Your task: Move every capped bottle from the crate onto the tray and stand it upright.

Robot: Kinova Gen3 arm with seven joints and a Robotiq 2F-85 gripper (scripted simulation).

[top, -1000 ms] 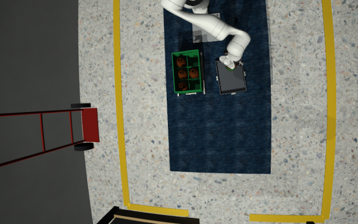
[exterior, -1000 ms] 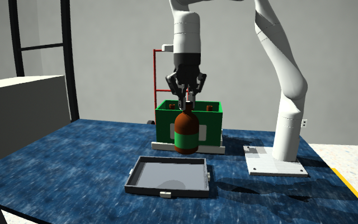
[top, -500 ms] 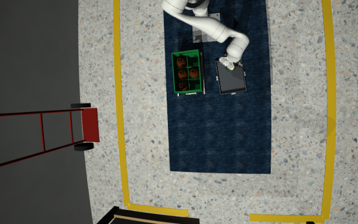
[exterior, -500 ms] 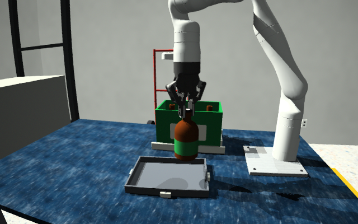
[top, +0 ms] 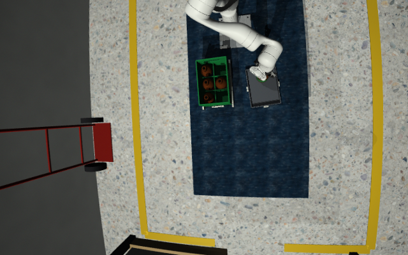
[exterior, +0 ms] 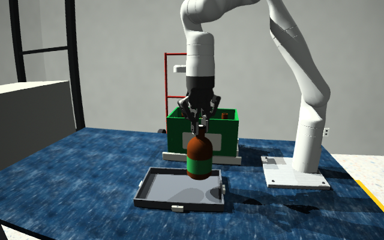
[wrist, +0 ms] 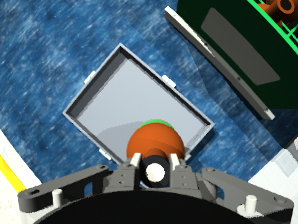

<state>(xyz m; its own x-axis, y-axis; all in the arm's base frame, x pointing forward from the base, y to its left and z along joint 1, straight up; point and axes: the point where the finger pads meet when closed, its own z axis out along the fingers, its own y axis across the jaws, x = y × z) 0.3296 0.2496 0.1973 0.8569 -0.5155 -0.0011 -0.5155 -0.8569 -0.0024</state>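
Observation:
My gripper (exterior: 201,127) (wrist: 155,163) is shut on the white-capped neck of a brown bottle (exterior: 200,156) (wrist: 153,139) with a green label. The bottle hangs upright a little above the back right part of the grey tray (exterior: 147,202) (top: 264,103) (wrist: 89,119). In the top view only a sliver of the bottle's green label (top: 261,80) shows under the wrist. The green crate (top: 198,80) (exterior: 231,135) (wrist: 200,3) stands behind the tray and holds several brown bottles (top: 220,83). I cannot tell from here which of them are capped.
The arm's base plate (exterior: 282,177) sits on the blue table to the right of the tray. A pale box (exterior: 24,120) stands at the table's left. A red hand truck (top: 44,153) stands on the floor beyond the yellow line.

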